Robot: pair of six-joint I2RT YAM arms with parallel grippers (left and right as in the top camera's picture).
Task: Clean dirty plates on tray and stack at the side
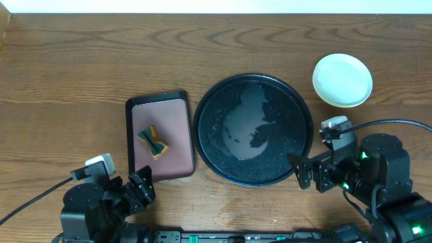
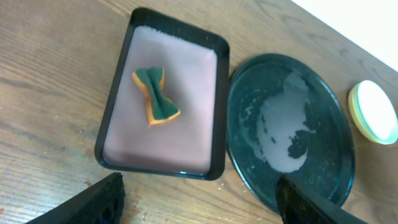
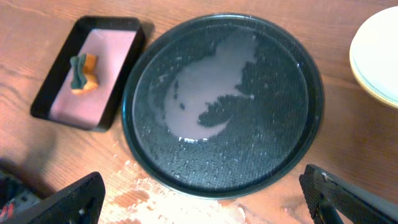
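The round black tray (image 1: pixel 202 115) lies mid-table with only a pale wet puddle in it and no plate on it. The plates (image 1: pixel 342 79) sit stacked on the wood to the tray's far right, a pale one on top with a yellowish rim under it. In the right wrist view the stacked plates (image 3: pixel 379 56) show at the right edge and the tray (image 3: pixel 127 112) fills the middle. My right gripper (image 3: pixel 205 202) is open and empty, just short of the tray's near rim. My left gripper (image 2: pixel 199 205) is open and empty near the table's front edge.
A rectangular maroon tray (image 1: pixel 160 111) with a black rim lies left of the black tray and holds a green-and-orange sponge (image 1: pixel 154 142). Whitish and reddish wet marks (image 3: pixel 155 193) stain the wood by the black tray's near rim.
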